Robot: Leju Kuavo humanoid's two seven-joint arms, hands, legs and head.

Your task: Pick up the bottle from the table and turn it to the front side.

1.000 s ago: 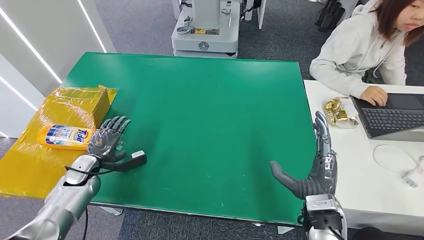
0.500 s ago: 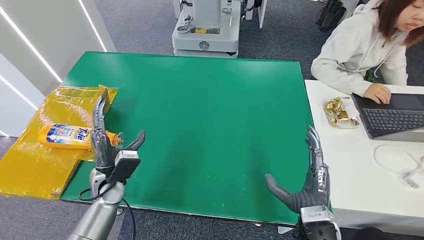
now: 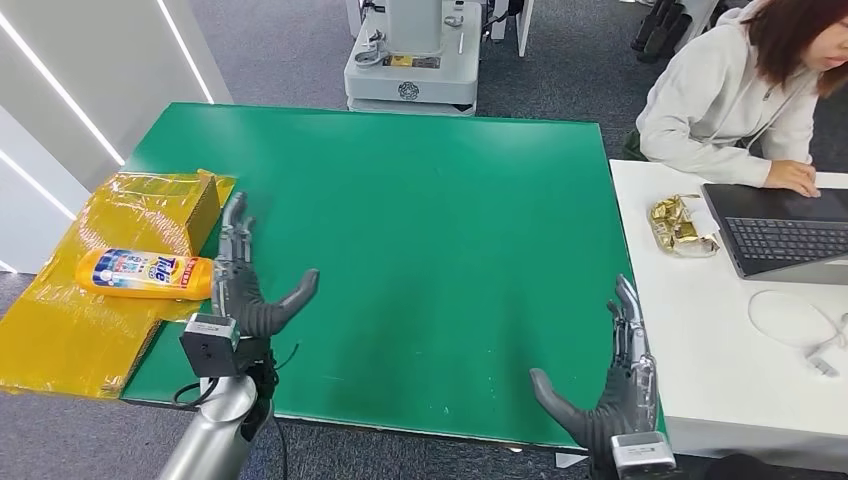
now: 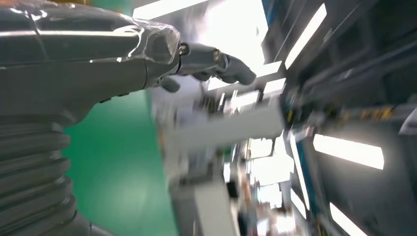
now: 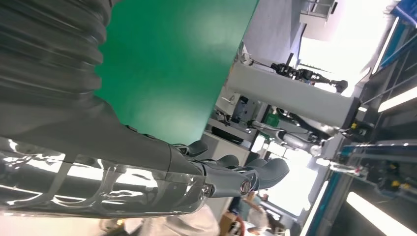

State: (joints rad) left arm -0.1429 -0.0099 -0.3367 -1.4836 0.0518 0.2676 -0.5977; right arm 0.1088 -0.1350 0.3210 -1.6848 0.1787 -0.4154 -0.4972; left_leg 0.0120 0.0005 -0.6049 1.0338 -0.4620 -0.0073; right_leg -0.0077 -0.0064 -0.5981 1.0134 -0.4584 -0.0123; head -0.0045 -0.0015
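The right hand (image 3: pixel 620 395) is well above the near edge of the green table (image 3: pixel 420 220), close to its right corner. Its fingers are straight and apart, its thumb sticks out to the side, and it holds nothing. The left hand (image 3: pixel 243 290) is a bit farther in, near the left edge of the table. It stands up with its fingers pointing away, its thumb is spread wide, and it holds nothing too. Just beside it lies the orange Tide bottle (image 3: pixel 146 274), flat on its side on a yellow plastic sheet (image 3: pixel 60 330). Behind the bottle is a box wrapped in yellow plastic (image 3: pixel 150 210). Far off to the right, a person (image 3: pixel 730 90) sits at a white desk (image 3: pixel 740 350) and types on a laptop (image 3: pixel 785 235).
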